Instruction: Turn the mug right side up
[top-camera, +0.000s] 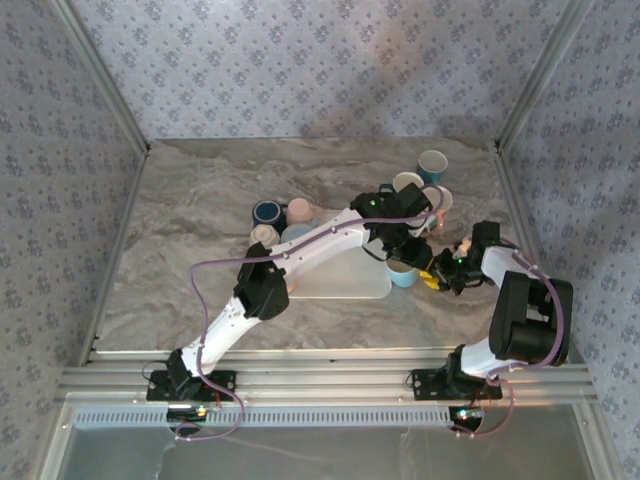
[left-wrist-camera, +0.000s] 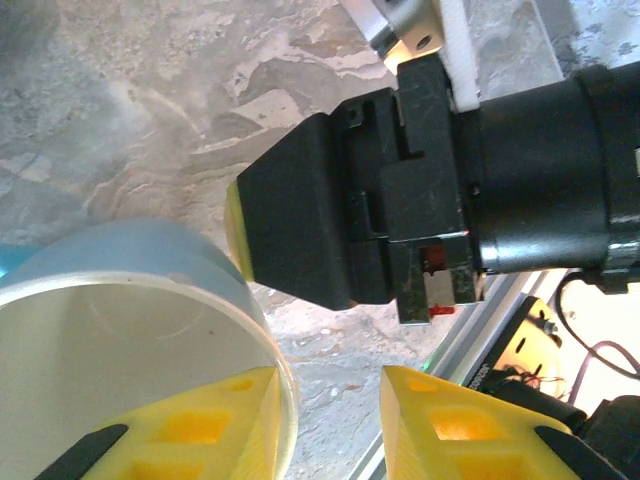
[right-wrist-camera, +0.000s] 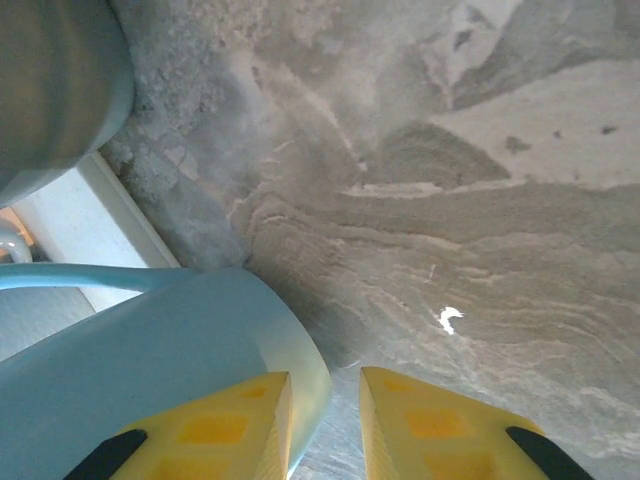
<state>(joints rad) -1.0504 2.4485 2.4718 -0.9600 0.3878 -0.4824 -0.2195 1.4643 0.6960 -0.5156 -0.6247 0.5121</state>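
The light blue mug (top-camera: 402, 277) sits on the tabletop (top-camera: 200, 200) just off the right edge of the white tray (top-camera: 340, 282), between the ends of the two arms. From above its back part is hidden under the left arm (top-camera: 300, 250), so whether it stands upright or leans cannot be told there. In the left wrist view its white inside faces the camera, and the frame edge cuts off its lower part.

The left jaws are partly open and straddle the rim. One yellow finger (left-wrist-camera: 195, 430) lies inside the mug and the other finger (left-wrist-camera: 470, 430) outside, with a strip of tabletop showing between that outer one and the wall (so no squeeze on it that I can see; whether the inner one touches is unclear).

The right jaws stand a narrow way apart with bare tabletop in the gap. The mug's outer wall lies by the tip of one right finger (right-wrist-camera: 215, 430) and mostly off to that side, not between the two. Seen from the left wrist, a black wedge (left-wrist-camera: 300, 215) of the right jaws meets or nearly meets the mug's outside.

The mug's handle (right-wrist-camera: 90, 277) runs out of frame. A grey-blue rounded wall (right-wrist-camera: 50, 90) is too blurred and cropped to name. Other mugs (top-camera: 267, 212) cluster behind the tray, some half covered by the left arm.
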